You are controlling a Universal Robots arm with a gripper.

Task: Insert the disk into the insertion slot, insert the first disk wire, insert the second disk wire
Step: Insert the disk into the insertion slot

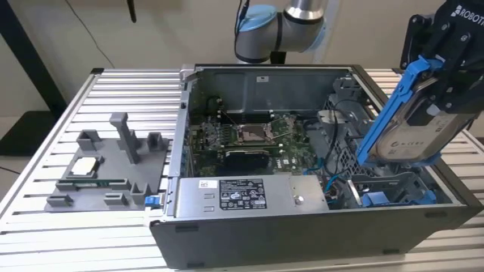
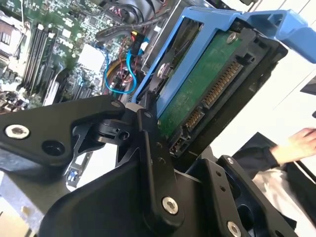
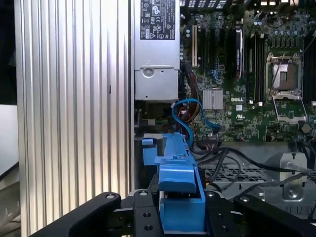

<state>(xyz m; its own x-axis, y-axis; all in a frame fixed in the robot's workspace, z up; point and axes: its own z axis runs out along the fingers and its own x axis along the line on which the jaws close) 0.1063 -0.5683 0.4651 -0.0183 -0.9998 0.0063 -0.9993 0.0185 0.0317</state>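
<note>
In the exterior view my gripper (image 1: 442, 85) is shut on the disk (image 1: 412, 130). The disk is a silver drive in a blue carrier frame, held tilted above the right front corner of the open computer case. Below it lies the insertion slot (image 1: 393, 190), a grey-walled bay with blue clips. The second wrist view shows the disk's green circuit side (image 2: 207, 89) and its connector between my black fingers (image 2: 148, 148). In the first wrist view the blue carrier (image 3: 180, 197) sits in my gripper (image 3: 180, 219). Beyond it, blue wires (image 3: 190, 118) loop beside the bay.
A grey power-supply box (image 1: 242, 195) lies along the case front, left of the slot, with the motherboard (image 1: 253, 136) behind it. A grey fixture tray (image 1: 106, 170) with upright posts stands on the slatted table (image 1: 45, 226). A person's hand (image 2: 301, 143) shows beyond the disk.
</note>
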